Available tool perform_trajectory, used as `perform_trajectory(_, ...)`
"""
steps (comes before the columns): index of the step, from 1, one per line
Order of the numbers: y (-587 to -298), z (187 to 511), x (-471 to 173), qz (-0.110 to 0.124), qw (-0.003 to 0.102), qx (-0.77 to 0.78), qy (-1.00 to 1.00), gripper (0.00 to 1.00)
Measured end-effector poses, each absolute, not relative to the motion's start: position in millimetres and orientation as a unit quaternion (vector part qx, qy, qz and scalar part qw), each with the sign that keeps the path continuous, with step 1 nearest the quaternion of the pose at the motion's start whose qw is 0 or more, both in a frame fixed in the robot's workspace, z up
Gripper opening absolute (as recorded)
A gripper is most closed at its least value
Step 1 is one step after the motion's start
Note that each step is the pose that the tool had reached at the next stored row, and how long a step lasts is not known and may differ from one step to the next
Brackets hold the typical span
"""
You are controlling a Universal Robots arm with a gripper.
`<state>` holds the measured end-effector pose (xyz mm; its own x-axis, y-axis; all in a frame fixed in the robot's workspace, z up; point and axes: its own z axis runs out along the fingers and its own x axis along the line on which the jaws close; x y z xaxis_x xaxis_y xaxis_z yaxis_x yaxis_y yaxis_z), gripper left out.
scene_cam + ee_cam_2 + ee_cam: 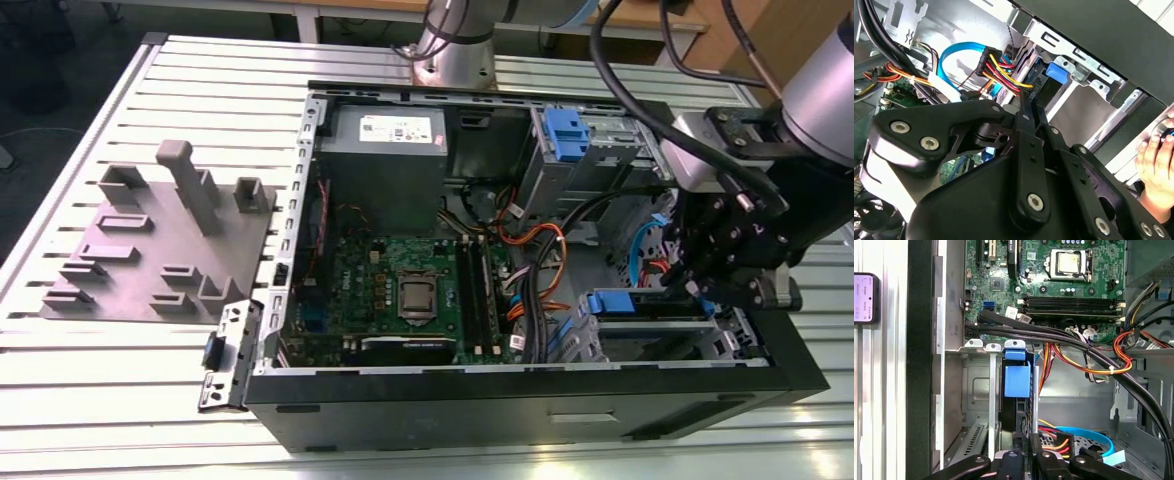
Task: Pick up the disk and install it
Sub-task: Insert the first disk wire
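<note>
The disk sits edge-on in the drive cage at the case's front corner on the exterior view's right. Its blue end [1017, 380] [625, 303] [1059, 72] points toward the motherboard. My gripper [714, 290] hangs inside the case right behind the disk's cable end. In both wrist views its black fingers [1026, 115] lie nearly closed, most likely on something thin, and the fingertips [1026, 442] sit at the disk's rear edge. Whether they touch it I cannot tell. Red, yellow and black power wires [1004, 70] and a blue data cable [954, 55] crowd that end.
The open black case [534, 400] lies on a slatted table. Inside are the motherboard [400, 290], a grey power supply [387, 135] and a second blue-tabbed carrier [566, 135]. A grey fixture plate [160, 240] lies at the exterior view's left. A person's hand [1159, 160] rests beside the case, and a phone [865, 297] lies on the table.
</note>
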<state>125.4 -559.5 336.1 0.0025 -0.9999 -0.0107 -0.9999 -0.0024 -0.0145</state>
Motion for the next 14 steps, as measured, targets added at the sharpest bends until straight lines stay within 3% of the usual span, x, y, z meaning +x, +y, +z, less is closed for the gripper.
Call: perform_trajectory(14,-559.5,330.1,125.2,-0.001,0.011,-0.708,0.706,0.16)
